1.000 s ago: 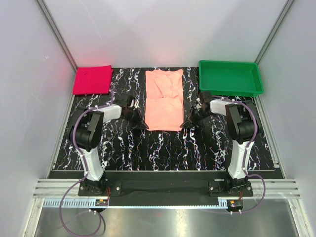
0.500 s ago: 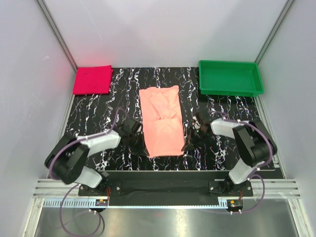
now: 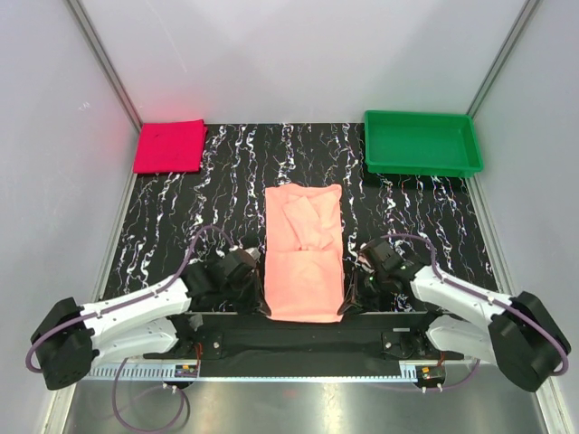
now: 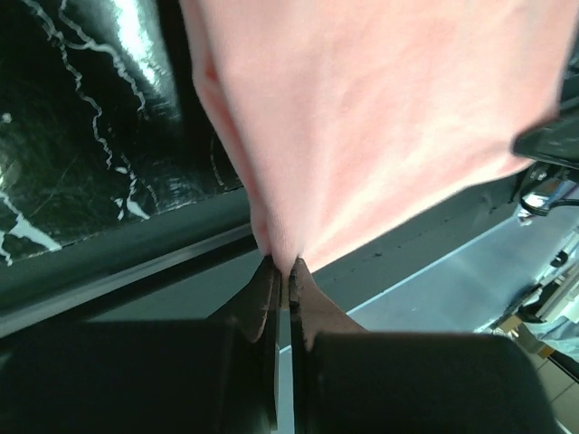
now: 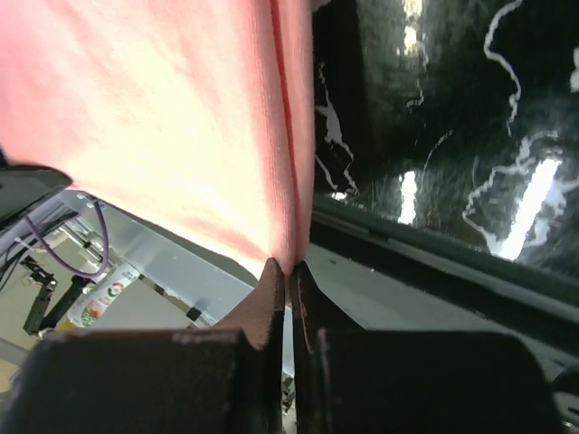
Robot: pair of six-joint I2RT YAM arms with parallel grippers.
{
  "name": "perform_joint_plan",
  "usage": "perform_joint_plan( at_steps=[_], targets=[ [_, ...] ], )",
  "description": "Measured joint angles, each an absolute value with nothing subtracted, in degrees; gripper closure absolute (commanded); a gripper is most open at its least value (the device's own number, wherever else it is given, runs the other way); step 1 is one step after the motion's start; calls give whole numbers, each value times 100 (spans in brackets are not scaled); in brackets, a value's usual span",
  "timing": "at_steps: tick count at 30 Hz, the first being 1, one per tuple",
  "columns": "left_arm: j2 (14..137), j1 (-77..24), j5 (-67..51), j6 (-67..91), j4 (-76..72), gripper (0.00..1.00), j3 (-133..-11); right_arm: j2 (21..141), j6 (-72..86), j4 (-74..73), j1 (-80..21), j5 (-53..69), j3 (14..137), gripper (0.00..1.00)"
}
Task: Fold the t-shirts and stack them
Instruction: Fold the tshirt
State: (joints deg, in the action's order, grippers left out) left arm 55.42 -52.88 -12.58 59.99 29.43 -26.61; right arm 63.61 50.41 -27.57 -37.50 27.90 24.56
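A salmon-pink t-shirt [image 3: 305,250] lies lengthwise in the middle of the black marbled table, its near end hanging over the front edge. My left gripper [image 3: 262,305] is shut on the shirt's near left corner, seen as pink cloth [image 4: 380,117] pinched between the fingertips [image 4: 268,287]. My right gripper [image 3: 347,303] is shut on the near right corner, with pink cloth [image 5: 163,117] pinched between the fingertips [image 5: 271,280]. A folded red t-shirt [image 3: 169,146] lies at the far left corner.
A green tray [image 3: 422,142] stands at the far right of the table. White walls and metal frame posts enclose the table. The metal rail [image 3: 298,344] carrying the arm bases runs along the front edge.
Both grippers have pulled the pink shirt toward the near edge of the table. The shirt slid from the far middle to the front, its near end now over the edge.
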Motion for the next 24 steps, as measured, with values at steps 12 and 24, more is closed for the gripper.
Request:
perform_joint_plan(
  at_steps=[12,24],
  targets=[
    [6066,-5002,-1063,5924,3736,100,-3916,6783,4998,-3693,-3607,2624,4034,100],
    [7537,-3361,-1284,4915,3979,100,-5927,8503,4003,-4219,-2408,3105,6208,100]
  ],
)
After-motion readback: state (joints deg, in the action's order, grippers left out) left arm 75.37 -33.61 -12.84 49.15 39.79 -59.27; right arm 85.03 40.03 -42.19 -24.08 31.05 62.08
